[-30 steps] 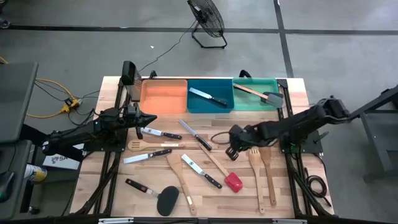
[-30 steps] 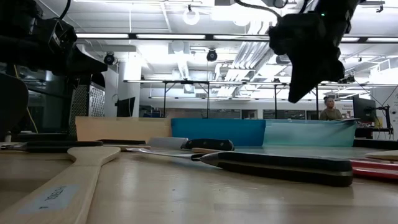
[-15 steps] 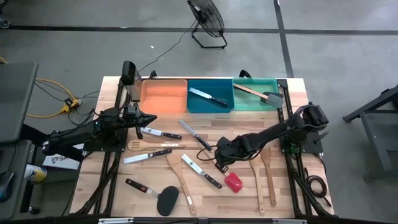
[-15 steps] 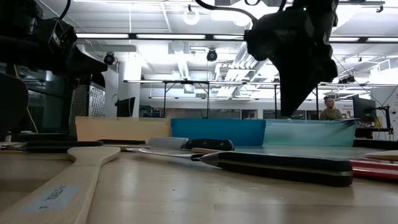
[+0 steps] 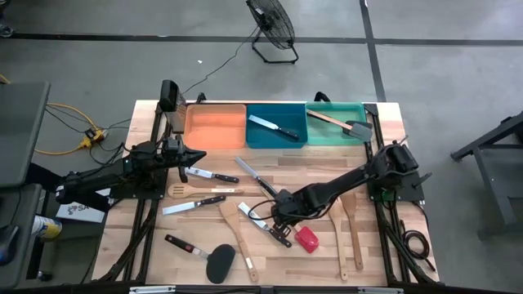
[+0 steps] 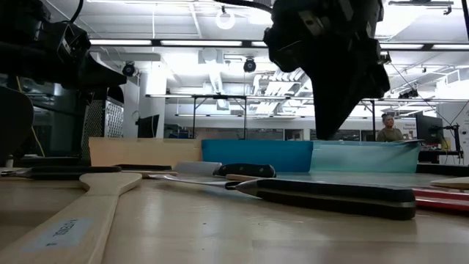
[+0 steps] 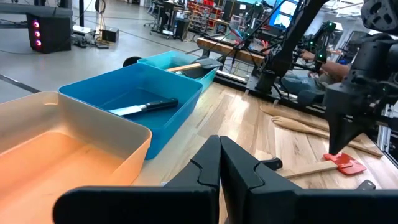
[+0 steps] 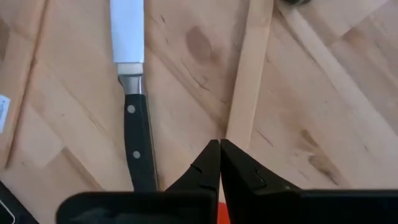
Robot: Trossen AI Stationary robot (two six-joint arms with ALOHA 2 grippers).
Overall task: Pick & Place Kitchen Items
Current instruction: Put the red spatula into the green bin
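Note:
Several utensils lie flat on the wooden table [image 5: 392, 122]: black-handled knives [image 5: 211, 175] [image 5: 194, 204], a wooden spoon [image 5: 196, 191], a black-headed turner [image 5: 221, 263] and a red-headed turner [image 5: 306, 238]. My right gripper [image 5: 278, 219] is shut and hovers, fingers down, above the table. It is between a black-handled knife [image 8: 138, 143] and the red turner's wooden handle [image 8: 249, 81], and touches neither. In the low view, my right gripper [image 6: 326, 132] hangs clear of the tabletop. My left gripper [image 5: 194, 155] is shut and empty near the orange bin [image 5: 214, 126].
The orange, blue [image 5: 276, 124] and green [image 5: 337, 122] bins stand in a row at the far edge; the blue one holds a knife [image 7: 140, 107], the green one a turner [image 5: 347, 124]. A wooden fork [image 5: 337, 237] and a spatula [image 5: 355, 233] lie at the near right.
My right gripper has moved toward the table's left and near edges. It has gone from beside the wooden fork to above the knife and the red turner's handle. It has stayed shut. No utensil has moved.

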